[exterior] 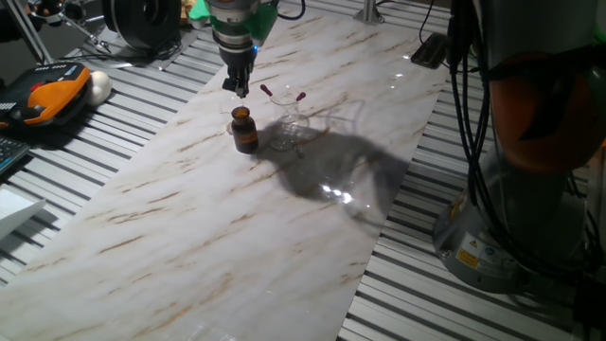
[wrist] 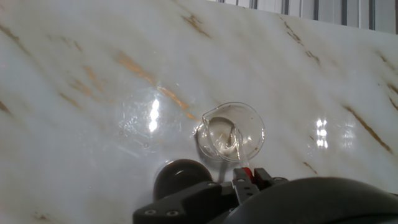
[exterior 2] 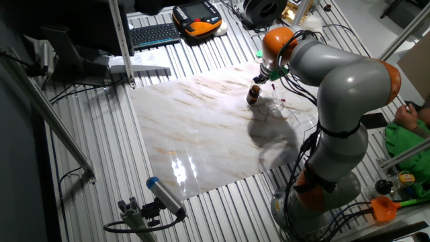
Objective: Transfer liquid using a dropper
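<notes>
One dropper point(wrist: 239, 149) is held in the closed jaws above the brown bottle — the brown bottle point(exterior: 244, 129) is judged still unfilled.

A robotics lab. A marble-patterned board point(exterior 2: 201, 134) lies on a slotted aluminium table point(exterior 2: 101, 161), with a keyboard point(exterior 2: 153, 33), an orange teach pendant point(exterior 2: 197, 17), loose cables point(exterior: 473, 114) and a camera point(exterior 2: 163, 196) on a mount around it. An amber bottle point(exterior: 244, 129) and glass beaker point(wrist: 230, 132) stand on the board.
</notes>
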`<action>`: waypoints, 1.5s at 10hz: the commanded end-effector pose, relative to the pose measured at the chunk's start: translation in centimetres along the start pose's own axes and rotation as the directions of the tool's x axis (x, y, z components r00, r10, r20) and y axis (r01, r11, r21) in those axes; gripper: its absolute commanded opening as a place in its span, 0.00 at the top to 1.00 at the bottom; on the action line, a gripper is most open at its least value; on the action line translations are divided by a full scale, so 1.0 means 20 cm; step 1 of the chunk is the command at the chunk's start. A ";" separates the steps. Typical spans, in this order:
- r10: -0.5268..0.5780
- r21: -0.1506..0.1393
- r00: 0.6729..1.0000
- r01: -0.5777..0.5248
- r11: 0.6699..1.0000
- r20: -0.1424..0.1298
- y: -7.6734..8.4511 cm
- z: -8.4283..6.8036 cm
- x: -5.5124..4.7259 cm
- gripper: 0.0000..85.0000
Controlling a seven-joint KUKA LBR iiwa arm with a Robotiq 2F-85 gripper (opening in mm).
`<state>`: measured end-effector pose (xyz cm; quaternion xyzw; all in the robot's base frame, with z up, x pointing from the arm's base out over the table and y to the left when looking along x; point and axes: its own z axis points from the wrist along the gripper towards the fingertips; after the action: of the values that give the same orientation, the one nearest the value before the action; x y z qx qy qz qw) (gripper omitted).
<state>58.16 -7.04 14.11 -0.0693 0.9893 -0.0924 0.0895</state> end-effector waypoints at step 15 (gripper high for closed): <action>0.048 -0.073 0.993 -0.056 0.996 -0.104 -0.07 -0.22 -0.03 0.80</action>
<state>58.12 -7.65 18.80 -0.0414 0.9969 -0.0554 0.0386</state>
